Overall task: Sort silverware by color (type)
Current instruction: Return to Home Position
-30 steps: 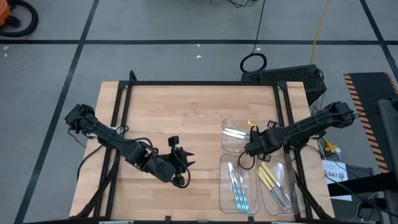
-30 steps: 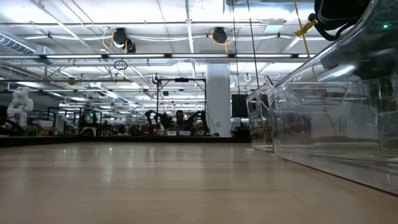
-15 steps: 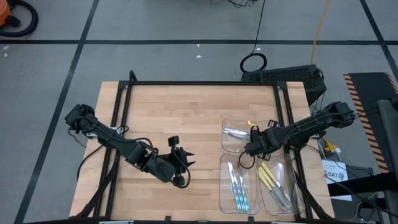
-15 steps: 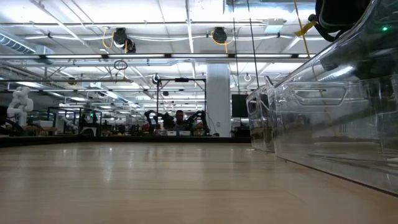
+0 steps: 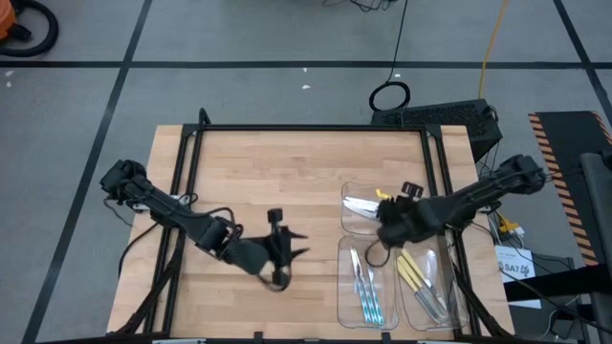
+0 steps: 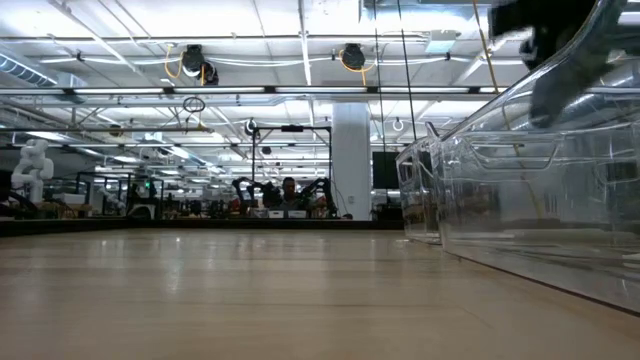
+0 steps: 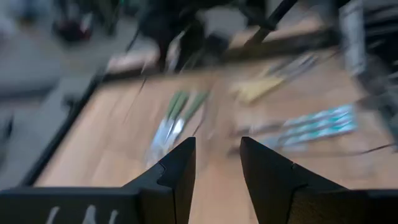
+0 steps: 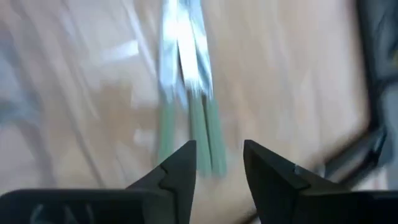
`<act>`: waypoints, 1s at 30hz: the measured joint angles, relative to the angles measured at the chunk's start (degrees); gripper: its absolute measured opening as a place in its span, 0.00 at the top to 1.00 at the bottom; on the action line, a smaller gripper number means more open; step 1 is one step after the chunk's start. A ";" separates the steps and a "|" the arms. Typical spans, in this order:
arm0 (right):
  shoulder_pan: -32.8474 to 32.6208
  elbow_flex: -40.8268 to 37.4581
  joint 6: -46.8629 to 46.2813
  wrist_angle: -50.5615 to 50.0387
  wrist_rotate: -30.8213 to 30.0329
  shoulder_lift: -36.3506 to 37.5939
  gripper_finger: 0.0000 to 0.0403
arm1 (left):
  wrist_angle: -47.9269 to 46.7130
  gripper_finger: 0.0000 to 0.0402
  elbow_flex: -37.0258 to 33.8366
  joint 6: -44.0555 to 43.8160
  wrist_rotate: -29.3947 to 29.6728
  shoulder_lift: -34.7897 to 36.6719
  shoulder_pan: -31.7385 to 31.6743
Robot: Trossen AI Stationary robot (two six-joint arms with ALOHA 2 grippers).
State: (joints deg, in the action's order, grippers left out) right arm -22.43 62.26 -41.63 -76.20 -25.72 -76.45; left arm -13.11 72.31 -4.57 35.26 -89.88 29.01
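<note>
Hovering over the top tray (image 5: 345, 218), my right gripper (image 8: 219, 148) has its two fingers (image 8: 180, 163) spread, with nothing between them. That tray stands about midway along the right edge of the bench (image 5: 268, 172), and the green-handled silverware (image 5: 358, 204) lies inside it. Past my fingertips I make out three green handles side by side with their silver ends close together. I cannot tell which pieces are knives, forks or spoons.

My left gripper (image 7: 217, 144) hangs over bare wood near the middle of the bench as seen from above. It is well apart from the trays and points toward them. Its fingers (image 7: 177, 168) are also held apart and carry nothing.

Two more clear trays sit side by side in the bench's lower right corner, just below the top tray. The left tray (image 5: 340, 306) holds the blue-handled silverware (image 5: 367, 289), lying lengthwise. The right tray (image 5: 451, 320) holds the yellow-handled silverware (image 5: 415, 275). My right arm and its cable cross over the upper ends of both trays, so parts of those pieces are hidden. I can count neither group with any certainty.

From table height, only the clear tray walls (image 6: 520, 170) show at the right side. I cannot pick out any silverware through them. A dark shape (image 6: 545, 18) above the walls is cut off by the upper edge of that view, and I cannot tell which part of an arm it is.
</note>
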 joint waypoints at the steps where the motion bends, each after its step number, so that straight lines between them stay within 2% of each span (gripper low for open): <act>1: -1.56 0.68 0.38 1.26 -2.62 0.54 0.69 | 4.22 0.67 -1.26 3.36 -0.24 0.62 0.68; 4: -6.35 1.11 2.29 5.70 -10.34 3.31 0.71 | 11.74 0.74 -4.02 9.03 -0.79 3.40 1.41; 7: -10.80 1.11 4.42 8.92 -17.60 5.90 0.73 | 13.19 0.84 -8.85 12.03 -0.25 6.44 0.33; 10: -15.09 1.08 6.50 11.61 -23.40 8.23 0.76 | 18.95 0.96 -14.67 16.94 -3.65 9.24 -1.05; 15: -20.50 -3.96 13.07 21.57 -32.61 11.78 0.84 | 32.19 0.98 -24.00 20.95 -4.89 14.24 -2.21; 20: -22.74 -15.23 20.07 34.85 -34.33 13.77 0.90 | 29.36 0.98 -23.71 14.38 0.46 15.25 -3.49; 24: -22.69 -23.35 24.72 46.27 -34.28 15.14 0.93 | 22.71 0.98 -22.99 13.34 0.88 14.75 -5.04; 30: -22.69 -33.11 29.46 57.23 -34.09 19.34 0.97 | 21.49 0.98 -22.82 10.85 0.92 14.90 -6.59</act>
State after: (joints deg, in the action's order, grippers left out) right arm -45.12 29.16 -12.16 -18.97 -59.81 -57.11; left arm 8.38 49.50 6.29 36.18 -74.98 22.42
